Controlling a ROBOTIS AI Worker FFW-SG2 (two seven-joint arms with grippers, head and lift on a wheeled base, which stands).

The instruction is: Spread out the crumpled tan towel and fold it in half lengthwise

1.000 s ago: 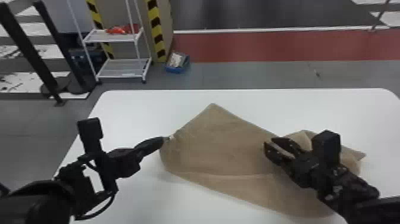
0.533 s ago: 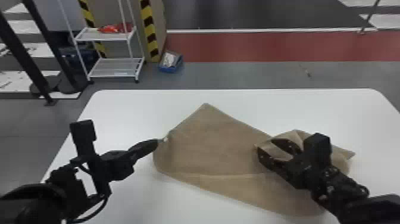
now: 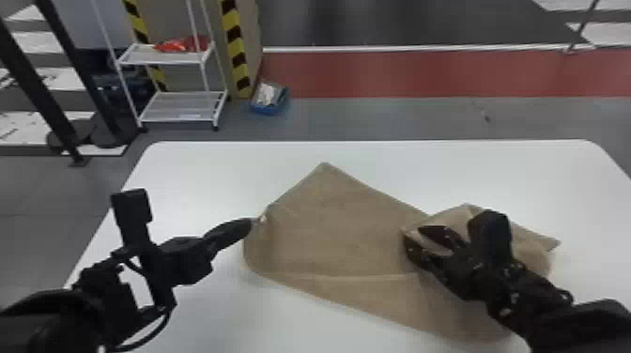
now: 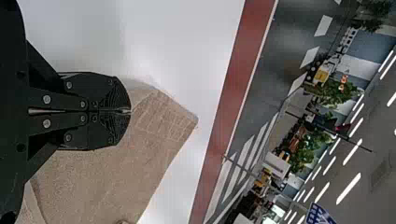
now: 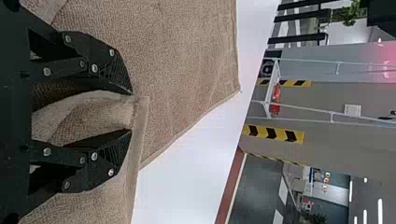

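Towel [image 3: 338, 234] lies on the white table [image 3: 197, 188], partly spread, its main panel fairly flat between the two grippers. One corner points toward the far edge of the table. The near edge slants from the left side toward the near right, and a shallow crease crosses the near part of the panel. On the right, the cloth is doubled and uneven, with a loose flap whose point is directed right.

Left gripper [image 3: 256, 220] is at the towel's left edge. In the left wrist view, the jaws of the left gripper [image 4: 130, 111] are closed, with the edge of the cloth pinched at their tips; beyond them, a hemmed corner lies over the table.

Right gripper [image 3: 412, 233] is over the doubled cloth on the right, directed toward the left and far side. In the right wrist view, the jaws of the right gripper [image 5: 132, 113] are parted, with a raised fold of towel in the gap between them. A hemmed border passes just beyond the tips. Fold in half lengthwise: incomplete.

Beyond the table, at far left, stands a white rack [image 3: 183, 107] with red items [image 3: 180, 44] on its upper shelf. A blue bin [image 3: 270, 109] sits on the floor near the rack, to its right.
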